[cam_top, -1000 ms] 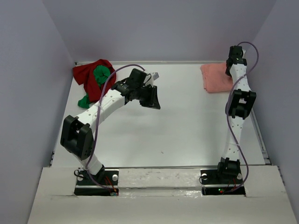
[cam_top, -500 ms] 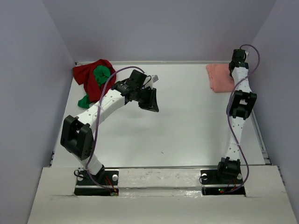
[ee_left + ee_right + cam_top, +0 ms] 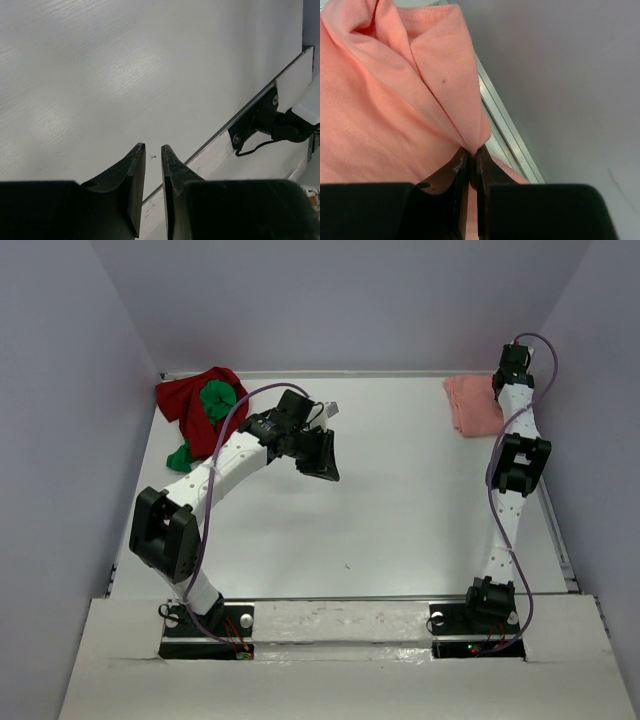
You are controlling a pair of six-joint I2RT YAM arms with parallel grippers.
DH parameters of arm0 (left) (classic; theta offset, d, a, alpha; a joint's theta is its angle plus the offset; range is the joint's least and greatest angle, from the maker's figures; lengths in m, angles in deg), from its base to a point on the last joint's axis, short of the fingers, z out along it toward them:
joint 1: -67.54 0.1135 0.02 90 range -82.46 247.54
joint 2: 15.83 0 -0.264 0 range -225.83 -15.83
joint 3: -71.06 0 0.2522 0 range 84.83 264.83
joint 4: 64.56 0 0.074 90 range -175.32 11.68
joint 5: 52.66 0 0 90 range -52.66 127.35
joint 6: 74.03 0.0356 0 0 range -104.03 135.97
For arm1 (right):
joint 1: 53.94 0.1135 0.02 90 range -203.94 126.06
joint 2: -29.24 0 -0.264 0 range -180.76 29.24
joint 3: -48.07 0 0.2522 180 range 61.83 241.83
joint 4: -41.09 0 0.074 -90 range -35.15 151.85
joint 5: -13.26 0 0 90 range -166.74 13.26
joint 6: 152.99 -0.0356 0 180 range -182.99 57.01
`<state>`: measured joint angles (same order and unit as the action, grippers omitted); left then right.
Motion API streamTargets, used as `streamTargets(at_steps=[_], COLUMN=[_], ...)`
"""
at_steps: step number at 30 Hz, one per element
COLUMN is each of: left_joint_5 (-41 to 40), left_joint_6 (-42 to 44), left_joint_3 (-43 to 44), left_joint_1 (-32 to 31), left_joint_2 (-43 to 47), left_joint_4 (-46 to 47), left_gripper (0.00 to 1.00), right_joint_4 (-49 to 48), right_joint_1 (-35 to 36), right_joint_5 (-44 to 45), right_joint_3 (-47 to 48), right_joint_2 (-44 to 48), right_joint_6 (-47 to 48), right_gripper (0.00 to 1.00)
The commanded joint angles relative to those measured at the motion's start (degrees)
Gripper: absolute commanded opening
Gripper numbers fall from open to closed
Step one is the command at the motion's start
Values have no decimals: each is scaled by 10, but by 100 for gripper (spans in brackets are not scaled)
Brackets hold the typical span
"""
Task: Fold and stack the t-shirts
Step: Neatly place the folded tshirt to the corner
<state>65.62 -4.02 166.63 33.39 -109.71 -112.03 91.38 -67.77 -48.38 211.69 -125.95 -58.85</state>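
At the far left corner of the table [image 3: 400, 510], the dark red t-shirt [image 3: 185, 405] is seen crumpled in a heap, with the bright green t-shirt [image 3: 215, 400] bunched on top of it. A green end trails toward the near left edge, so the pile's long axis runs far to near along that side. Both lie apart from the grippers.

The left arm [image 3: 225, 465] is raised from its base, bent at the elbow over the left edge, and stretched rightward toward the table's middle. The left gripper [image 3: 152, 150] is held above bare tabletop, tipped toward the near right. Its jaws are set narrowly apart with nothing between them. Broad room is left around it toward the centre and right, and an arm base [image 3: 272, 125] on the near edge strip is seen beyond its fingertips.

The right arm [image 3: 505, 500] is stretched almost straight along the right edge to the far right corner. There the salmon-pink t-shirt [image 3: 470, 405] lies as a folded bundle, its longer side running far to near, close to the metal edge rail [image 3: 505, 125] and the side wall [image 3: 560, 70]. The right gripper [image 3: 471, 160] is closed on a gathered fold of this shirt, which is pinched at its fingertips. Little room is left between it and the wall.
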Motion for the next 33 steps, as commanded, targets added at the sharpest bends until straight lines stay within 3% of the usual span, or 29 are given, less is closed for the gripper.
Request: streamTargets(at_steps=[1,4,6,9,10,19,26,28,31,32,33], left_joint_5=[15,18,20,23,22,20,-80,-124,-193,-210,-238], left_joint_6=[5,4,5,7,7,4,-17,-36,-54,-60,-64], left_joint_3=[17,17,18,15,15,6,20,23,32,36,36], left_joint_1=[-3,-4,-3,-4,-3,-3,-4,-4,-3,-3,-2], left_joint_2=[34,34,34,35,34,44,51,46,36,34,35], left_joint_4=[-5,-4,-4,-5,-5,2,9,10,10,7,8], left_gripper=[29,29,29,29,29,28,29,29,29,28,28], right_joint_4=[-43,-36,-32,-27,-26,-33,9,42,119,118,113], right_joint_1=[-3,-3,-3,-3,-3,8,75,91,120,128,140], right_joint_5=[-7,-35,-28,-25,-30,-11,-13,-39,-166,-237,-251], right_joint_3=[25,25,30,32,34,17,-61,-75,-107,-135,-167], right_joint_2=[3,-1,-11,-16,-18,40,183,234,294,313,334], right_joint_6=[11,9,8,10,12,19,-18,-79,-173,-187,-197], right_gripper=[0,40,49,92,99,100,99,95,65,22,2])
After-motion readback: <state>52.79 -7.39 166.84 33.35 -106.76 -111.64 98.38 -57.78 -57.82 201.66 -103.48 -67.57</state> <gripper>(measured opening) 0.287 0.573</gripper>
